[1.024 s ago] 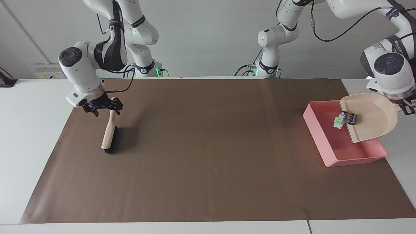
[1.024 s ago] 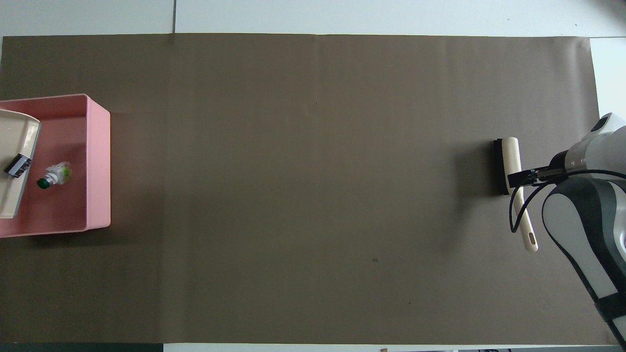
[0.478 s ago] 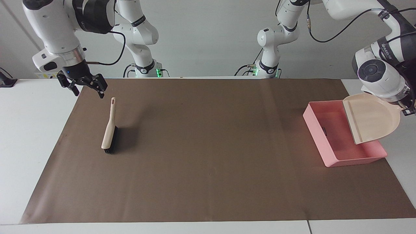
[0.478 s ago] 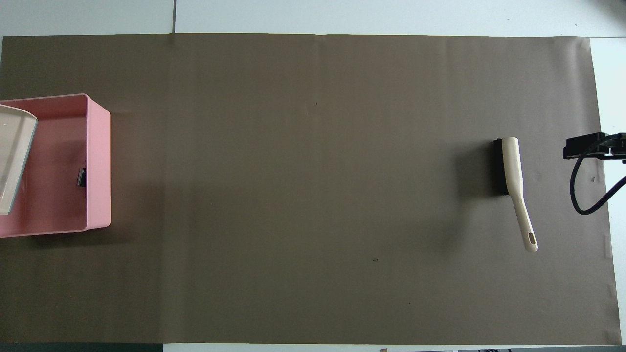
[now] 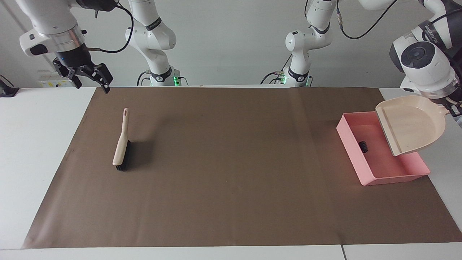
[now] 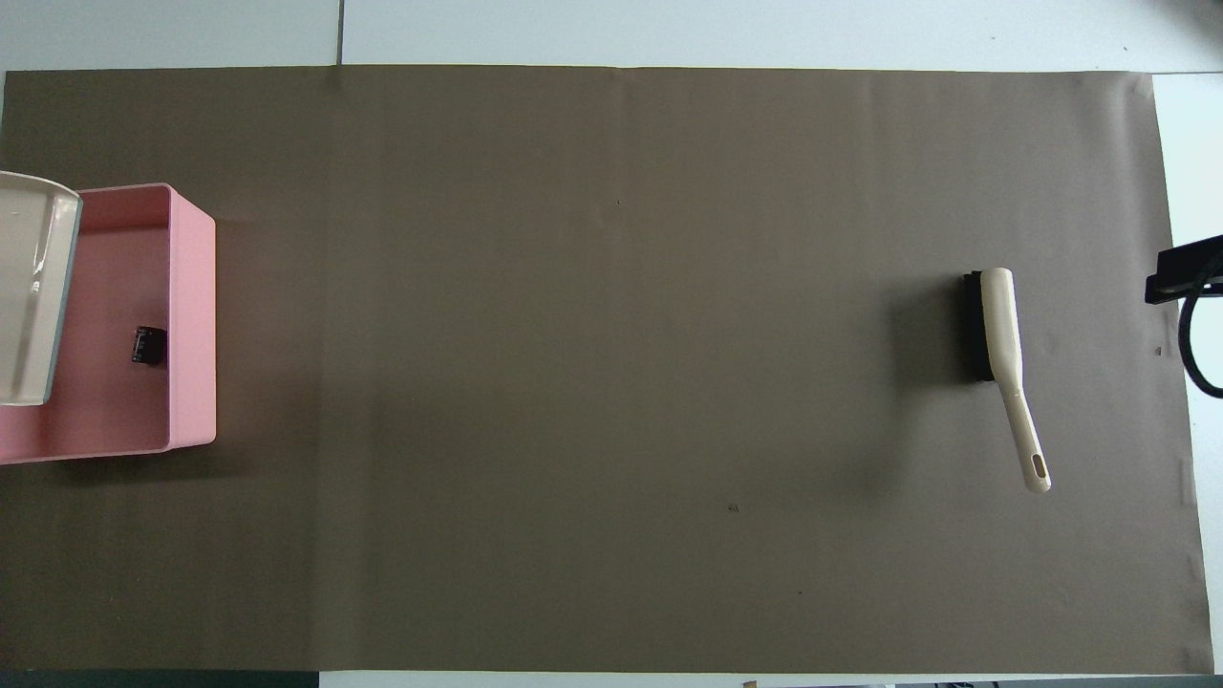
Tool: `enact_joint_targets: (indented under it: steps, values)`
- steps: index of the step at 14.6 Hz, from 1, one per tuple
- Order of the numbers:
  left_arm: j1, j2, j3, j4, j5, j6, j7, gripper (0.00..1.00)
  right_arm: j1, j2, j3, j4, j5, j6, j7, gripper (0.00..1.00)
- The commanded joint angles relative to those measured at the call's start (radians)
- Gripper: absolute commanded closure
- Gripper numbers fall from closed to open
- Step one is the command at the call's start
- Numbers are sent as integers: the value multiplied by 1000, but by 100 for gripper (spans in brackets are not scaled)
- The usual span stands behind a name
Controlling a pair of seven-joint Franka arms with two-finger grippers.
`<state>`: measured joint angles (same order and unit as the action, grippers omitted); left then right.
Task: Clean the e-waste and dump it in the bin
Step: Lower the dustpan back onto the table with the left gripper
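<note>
Below the left hand's [image 5: 453, 110] dustpan [image 5: 411, 124], seemingly one e-waste bit [image 5: 364, 146] lies in the bin [image 5: 382, 169].

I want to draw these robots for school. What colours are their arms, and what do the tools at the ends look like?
Both arms are glossy white with rounded joints, dark grey round caps and black bands. Thin black cables loop along them, and small green lights glow at their bases. The right tool is black with two short fingers under a silvery ring. The left tool is mostly hidden at the picture's edge.
</note>
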<state>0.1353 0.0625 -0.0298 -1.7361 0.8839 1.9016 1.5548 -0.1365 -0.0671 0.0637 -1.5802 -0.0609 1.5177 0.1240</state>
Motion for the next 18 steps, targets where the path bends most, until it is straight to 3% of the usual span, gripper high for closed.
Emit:
enact_joint_targets:
  steps: [1, 5, 8, 13, 18]
  values:
    - [-42, -39, 2, -48, -161, -32, 7, 100, -9, 21, 2, 25, 4, -16, 14, 0]
    - [-170, -52, 2, -135, -315, -64, -1, 100, 90, 18, -66, 25, 1, -22, 14, 0]
    - [-291, -52, 4, -221, -414, -50, -66, 100, 106, 16, -81, 25, 3, -39, 16, 0]
    - [-509, -33, 2, -355, -421, 7, -401, 100, 106, 9, -68, 9, 3, -28, 16, 0]
    - [-571, 39, 4, -359, -476, 73, -527, 100, 106, 4, -53, 9, 4, -42, 8, 0]
